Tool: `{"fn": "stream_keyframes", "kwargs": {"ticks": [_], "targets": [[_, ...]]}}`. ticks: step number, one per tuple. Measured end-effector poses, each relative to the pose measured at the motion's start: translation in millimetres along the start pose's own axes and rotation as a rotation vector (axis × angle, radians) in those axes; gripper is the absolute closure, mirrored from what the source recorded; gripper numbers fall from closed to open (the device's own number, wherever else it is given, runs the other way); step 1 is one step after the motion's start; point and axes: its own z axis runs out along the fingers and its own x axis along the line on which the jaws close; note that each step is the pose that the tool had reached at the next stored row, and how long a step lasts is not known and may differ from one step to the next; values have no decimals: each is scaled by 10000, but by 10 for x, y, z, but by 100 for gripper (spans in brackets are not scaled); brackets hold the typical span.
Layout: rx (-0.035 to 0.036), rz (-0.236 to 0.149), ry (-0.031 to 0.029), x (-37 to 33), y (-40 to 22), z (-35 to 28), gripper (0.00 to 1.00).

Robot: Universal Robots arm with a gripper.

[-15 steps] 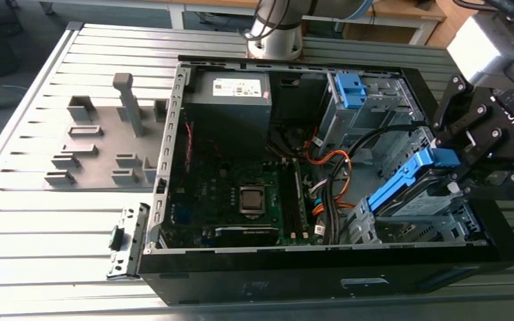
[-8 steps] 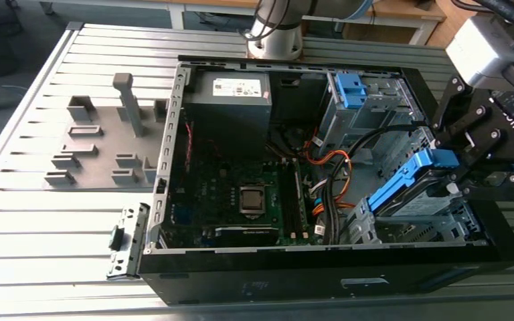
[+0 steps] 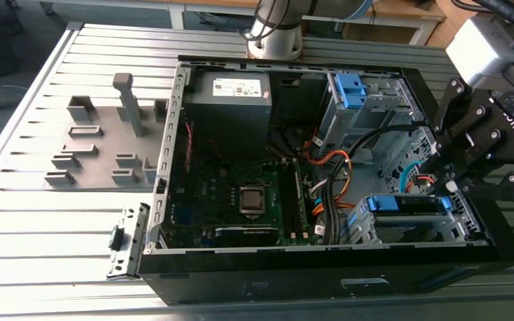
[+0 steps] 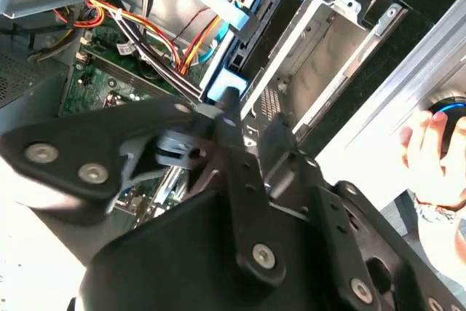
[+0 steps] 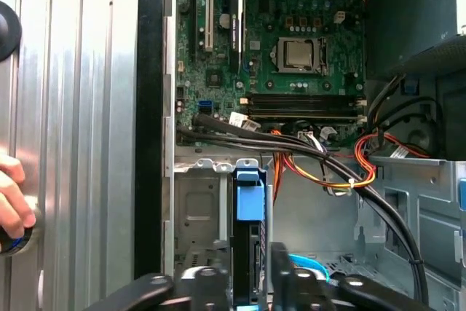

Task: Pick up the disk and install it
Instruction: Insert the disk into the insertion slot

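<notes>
The disk (image 3: 400, 204) sits edge-up with its bright blue carrier in the lower drive cage (image 3: 460, 226) of the open computer case (image 3: 328, 275), at the exterior view's right. My gripper (image 3: 446, 190) hangs over the disk's outer end. In the first wrist view the disk (image 5: 249, 196) runs as a blue strip and dark edge down between the two black fingers (image 5: 218, 282), and my gripper (image 5: 251, 282) is still partly open. In the second wrist view the blue end of the disk (image 4: 227, 81) shows just past my gripper (image 4: 253, 118).
Orange and black cables (image 3: 328, 175) cross the case beside the cage, next to the motherboard (image 3: 239, 194). An upper cage holds a blue clip (image 3: 351, 90). A grey slotted fixture (image 3: 96, 144) stands at the exterior view's left. A person's hand (image 4: 429, 143) rests outside the case.
</notes>
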Motion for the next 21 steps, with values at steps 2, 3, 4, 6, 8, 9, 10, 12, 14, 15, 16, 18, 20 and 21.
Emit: {"fn": "stream_keyframes", "kwargs": {"ticks": [2, 3, 4, 6, 8, 9, 10, 12, 14, 15, 16, 18, 20, 21], "targets": [[0, 0, 0, 0, 0, 0, 70], [0, 0, 0, 0, 0, 0, 76], [0, 0, 0, 0, 0, 0, 76], [0, 0, 1, 0, 0, 1, 88], [0, 0, 0, 0, 0, 1, 89], [0, 0, 1, 0, 0, 1, 89], [0, 0, 1, 0, 0, 1, 89], [0, 0, 5, 0, 0, 3, 89], [0, 1, 6, 2, -3, 15, 89], [0, 0, 10, 5, -17, 25, 89], [0, 0, 9, 6, -32, 37, 89], [0, 0, 9, 8, -71, 62, 89], [-2, 0, 10, 9, -125, 82, 89], [-4, 1, 12, 9, -162, 89, 89]]}}
